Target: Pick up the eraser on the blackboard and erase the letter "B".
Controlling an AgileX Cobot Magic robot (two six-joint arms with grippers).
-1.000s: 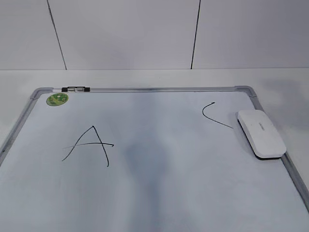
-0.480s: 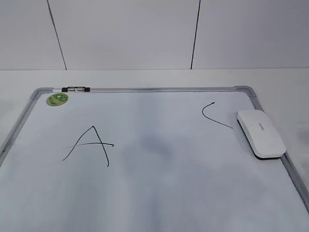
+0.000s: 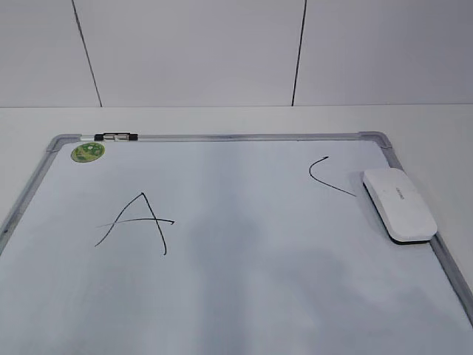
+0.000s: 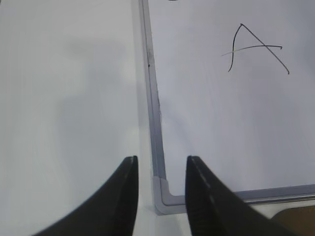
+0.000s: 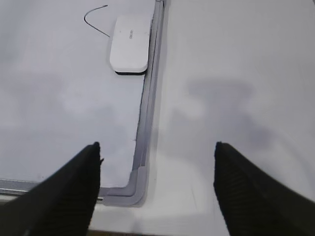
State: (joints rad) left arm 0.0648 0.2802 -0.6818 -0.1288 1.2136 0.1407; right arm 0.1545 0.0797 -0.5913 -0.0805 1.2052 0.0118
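The blackboard [image 3: 244, 137] is a white dry-erase board with a grey frame, lying flat on the table. The eraser [image 3: 399, 203] lies on its right edge, next to the curved "C" [image 3: 325, 176]. No letter "B" shows in any view; the board's middle is bare. My left gripper [image 4: 160, 164] is open and empty above the board's near left corner [image 4: 162, 194]. My right gripper [image 5: 156, 152] is wide open and empty above the near right corner [image 5: 138, 189], with the eraser [image 5: 129, 43] well ahead of it. Neither gripper shows in the exterior view.
A black "A" [image 3: 137, 222] is on the board's left half and also shows in the left wrist view [image 4: 256, 49]. A round green sticker [image 3: 88, 152] sits at the far left corner. White table surrounds the board; a white panelled wall stands behind.
The dark shadow over the middle of the board has faded but still runs from the far edge to the near edge. The eraser and the letters have not moved.
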